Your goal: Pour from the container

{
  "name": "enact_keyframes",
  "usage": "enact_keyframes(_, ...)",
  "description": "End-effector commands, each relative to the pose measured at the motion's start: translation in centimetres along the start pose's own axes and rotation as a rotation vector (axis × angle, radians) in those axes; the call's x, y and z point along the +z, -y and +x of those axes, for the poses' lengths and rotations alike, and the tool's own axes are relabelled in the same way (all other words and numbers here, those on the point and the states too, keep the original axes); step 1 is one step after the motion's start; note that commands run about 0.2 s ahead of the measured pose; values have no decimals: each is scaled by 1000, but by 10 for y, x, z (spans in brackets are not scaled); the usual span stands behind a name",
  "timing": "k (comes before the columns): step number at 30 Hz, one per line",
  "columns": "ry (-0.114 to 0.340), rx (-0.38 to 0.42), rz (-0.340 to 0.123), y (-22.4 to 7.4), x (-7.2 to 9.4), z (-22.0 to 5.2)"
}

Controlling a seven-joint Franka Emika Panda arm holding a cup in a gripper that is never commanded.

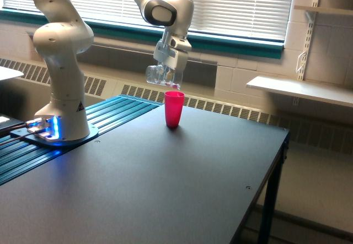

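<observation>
A small clear rounded container (161,75) hangs tipped on its side in the air, with my gripper (167,63) shut on it from above. Its mouth points toward the exterior view's right, just above and left of the rim of the red-pink tapered cup (174,109). That cup stands upright on the dark table (165,189). I cannot tell whether anything is inside the container. The container and the red cup do not touch.
The arm's white base (60,117) stands on a blue ribbed plate (110,117) at the exterior view's left. The table's right edge (265,183) drops off to the floor. A white shelf (300,90) juts from the wall at the right.
</observation>
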State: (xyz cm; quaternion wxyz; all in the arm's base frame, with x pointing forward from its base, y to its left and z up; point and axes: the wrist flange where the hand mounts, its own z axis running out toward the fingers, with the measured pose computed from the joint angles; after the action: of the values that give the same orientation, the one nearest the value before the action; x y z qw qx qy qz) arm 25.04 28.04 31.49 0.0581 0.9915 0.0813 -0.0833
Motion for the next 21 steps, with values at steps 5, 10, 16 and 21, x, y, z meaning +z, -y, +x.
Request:
enact_keyframes(5,6,1,10,-3,-3,-5)
enact_keyframes(10,6,-1,8,-5,-1,-8)
enact_keyframes(16,12,1,6,-6,1,-11)
enact_keyframes(21,25,3,10,-6,3,-14)
